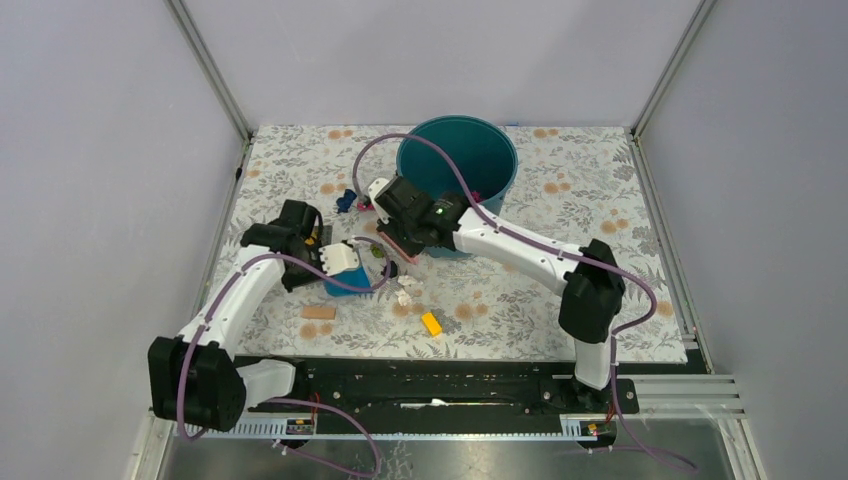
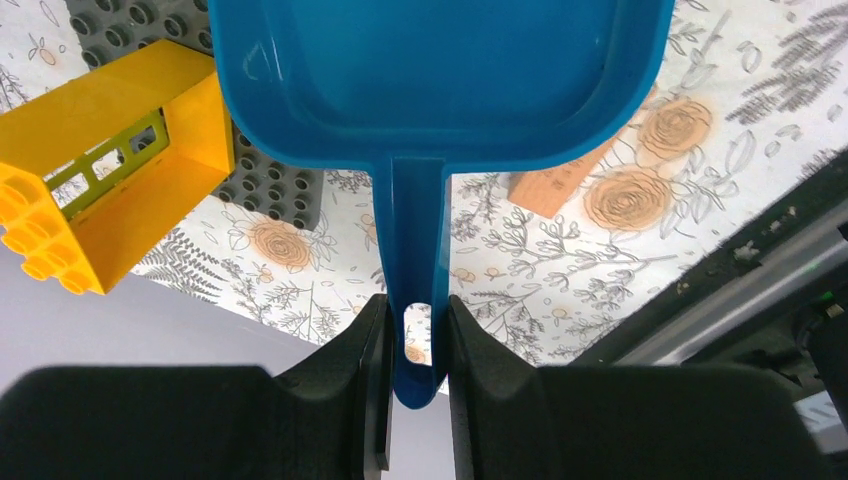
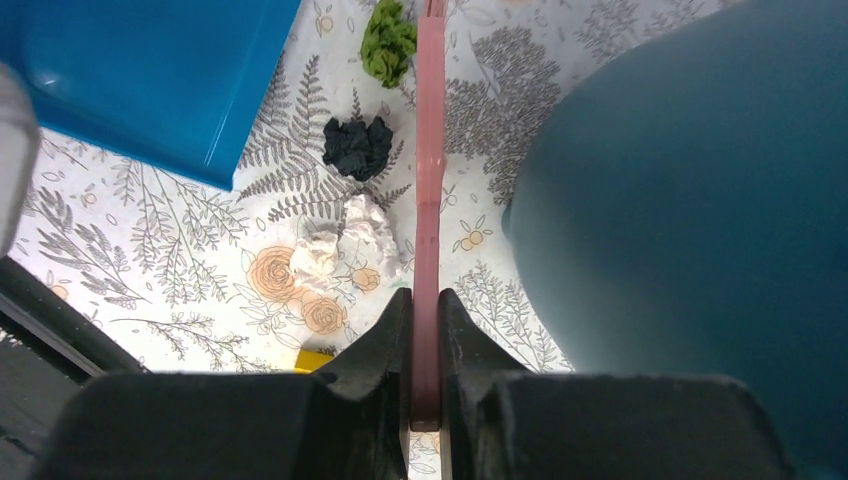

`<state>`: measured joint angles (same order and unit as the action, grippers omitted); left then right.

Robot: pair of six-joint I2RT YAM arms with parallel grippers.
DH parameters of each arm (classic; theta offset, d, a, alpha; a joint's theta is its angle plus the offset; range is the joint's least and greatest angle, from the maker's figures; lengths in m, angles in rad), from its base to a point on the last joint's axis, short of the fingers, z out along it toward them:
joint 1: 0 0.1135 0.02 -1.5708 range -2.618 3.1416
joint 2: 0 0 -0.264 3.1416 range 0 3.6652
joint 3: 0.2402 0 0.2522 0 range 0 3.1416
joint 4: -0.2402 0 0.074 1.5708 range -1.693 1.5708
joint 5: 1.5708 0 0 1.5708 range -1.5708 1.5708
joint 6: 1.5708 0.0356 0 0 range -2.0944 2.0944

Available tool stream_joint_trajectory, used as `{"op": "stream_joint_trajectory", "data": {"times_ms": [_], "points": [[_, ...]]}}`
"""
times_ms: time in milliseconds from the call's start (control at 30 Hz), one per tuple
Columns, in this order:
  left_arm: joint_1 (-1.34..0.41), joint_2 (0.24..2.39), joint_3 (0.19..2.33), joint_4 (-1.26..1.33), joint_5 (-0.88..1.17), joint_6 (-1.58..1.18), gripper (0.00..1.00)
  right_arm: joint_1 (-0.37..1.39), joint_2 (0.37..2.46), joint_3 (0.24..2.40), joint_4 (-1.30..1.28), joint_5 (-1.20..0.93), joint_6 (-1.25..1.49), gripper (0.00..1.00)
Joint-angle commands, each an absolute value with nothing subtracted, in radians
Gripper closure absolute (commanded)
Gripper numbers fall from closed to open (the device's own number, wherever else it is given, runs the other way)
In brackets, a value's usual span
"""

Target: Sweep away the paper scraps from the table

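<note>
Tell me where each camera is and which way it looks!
Top external: above and behind the arms, looking down on the table and teal bucket; both whole arms show.
Left wrist: on the left arm, looking along the left gripper, shut on the blue dustpan handle; a yellow brick lies beside.
Right wrist: on the right arm, looking along the right gripper, shut on a thin pink tool, at the paper scraps.
Shared: both wrist views show the dustpan; top and right wrist show the bucket.
</note>
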<state>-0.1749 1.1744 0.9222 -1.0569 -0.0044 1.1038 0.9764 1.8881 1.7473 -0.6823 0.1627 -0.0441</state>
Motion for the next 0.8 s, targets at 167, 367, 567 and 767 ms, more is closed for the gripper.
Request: {"op": "stream_joint_trajectory", "data": {"times_ms": [167, 367, 567, 767], "points": [[-0.264, 1.274, 0.902, -0.91, -0.138, 1.002, 1.0, 0.989, 1.952, 1.784, -0.666, 0.19, 0.029, 1.0], [-0.3, 1.346, 0.92, -0.882, -0.118, 0.945, 1.0, 0.969, 1.955, 1.772, -0.635, -0.012, 0.082, 1.0], [-0.304, 1.366, 0.941, -0.833, -0.074, 0.89, 1.0, 0.942, 1.945, 1.8, -0.606, -0.135, 0.102, 1.0], [-0.304, 1.317, 0.908, -0.794, -0.029, 0.841, 1.0, 0.92, 1.915, 1.827, -0.61, -0.228, 0.109, 1.0]]}}
